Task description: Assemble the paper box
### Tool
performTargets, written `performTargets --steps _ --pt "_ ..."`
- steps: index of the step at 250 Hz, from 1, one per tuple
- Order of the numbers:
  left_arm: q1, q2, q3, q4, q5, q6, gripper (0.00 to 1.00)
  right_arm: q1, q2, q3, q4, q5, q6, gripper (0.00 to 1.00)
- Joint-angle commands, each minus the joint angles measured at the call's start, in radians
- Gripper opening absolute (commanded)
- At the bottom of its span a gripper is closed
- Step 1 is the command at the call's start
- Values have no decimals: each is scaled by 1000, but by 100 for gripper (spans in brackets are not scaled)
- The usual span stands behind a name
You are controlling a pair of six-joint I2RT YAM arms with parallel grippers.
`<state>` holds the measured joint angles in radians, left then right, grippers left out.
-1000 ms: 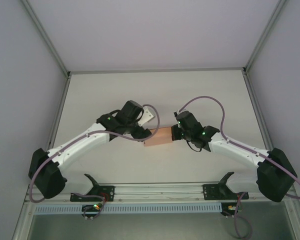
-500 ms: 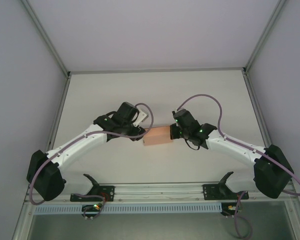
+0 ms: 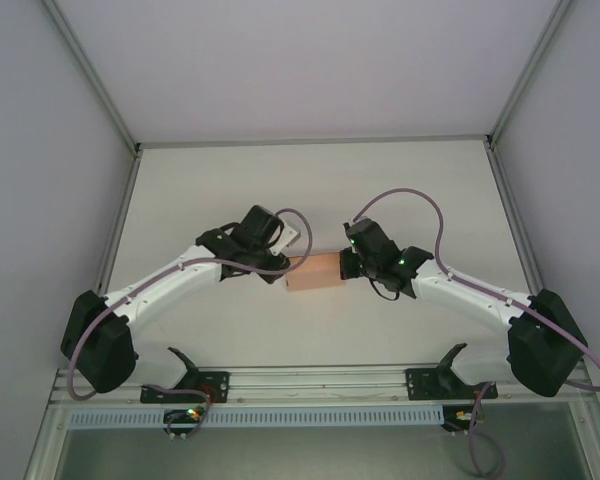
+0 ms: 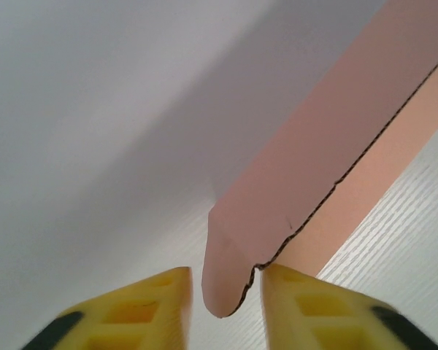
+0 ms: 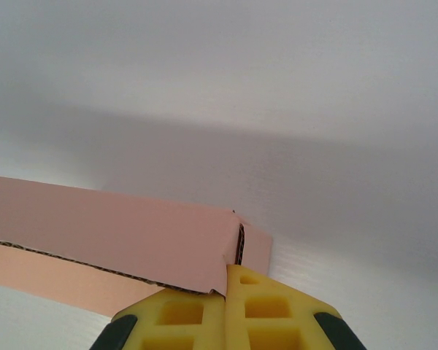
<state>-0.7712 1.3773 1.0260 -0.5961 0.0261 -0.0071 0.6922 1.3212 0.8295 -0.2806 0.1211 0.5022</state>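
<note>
The paper box [image 3: 315, 271] sits in the middle of the picture from above, on the white table [image 3: 310, 190], between the 2 arms. It is pink and made of thin card. It already looks like a small box and not a flat sheet, so I think most of the folding is done.

The right gripper [image 5: 226, 306] is at the right end of the box. Its 2 yellow fingers [image 5: 175, 321] are pressed together, and they pinch the corner of a pink wall that stands up at that end.

The left gripper [image 4: 226, 306] is at the left end. A little round tab [image 4: 223, 281] of the box pokes down between its 2 yellow fingers [image 4: 157, 306]. The fingers are very close on each side of the tab. I cannot tell if they squeeze it yet, because there looks to be a thin gap on 1 side.

I think what is left is the left end: the round tab looks loose and needs to be folded and tucked in. If the top has a lid to close, I cannot see it.
</note>
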Motion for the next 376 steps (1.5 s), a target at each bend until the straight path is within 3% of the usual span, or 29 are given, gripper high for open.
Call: performTargets --steps 1,11,44,72,96,135,167,216,276,314,338,376 --pt "0 2 27 7 -11 -11 8 17 14 -42 -128 -29 6 0" --pt "0 -1 29 11 -12 -15 0 20 12 -43 -129 -22 3 0" --pt "-7 3 50 6 0 -51 0 41 13 -43 -146 33 -7 0" --pt "-11 20 78 -21 0 -167 0 76 19 -37 -182 139 27 0" --pt "3 31 71 -23 64 -304 0 108 23 -45 -202 239 66 0" --pt "51 23 65 -54 168 -439 0 124 47 -51 -219 284 105 0" --pt "104 41 72 -69 304 -485 0 167 68 -31 -243 352 120 0" --pt "124 75 94 -70 380 -519 0 189 117 -15 -243 371 132 0" --pt "106 98 49 -53 340 -527 0 193 107 -20 -252 367 142 0" --pt "59 109 14 -54 252 -519 0 196 108 -29 -231 363 145 0" --pt "27 118 -19 -25 276 -520 0 200 111 -38 -220 361 153 0" --pt "-17 136 -28 -124 106 -501 0 205 100 -59 -201 362 148 0"
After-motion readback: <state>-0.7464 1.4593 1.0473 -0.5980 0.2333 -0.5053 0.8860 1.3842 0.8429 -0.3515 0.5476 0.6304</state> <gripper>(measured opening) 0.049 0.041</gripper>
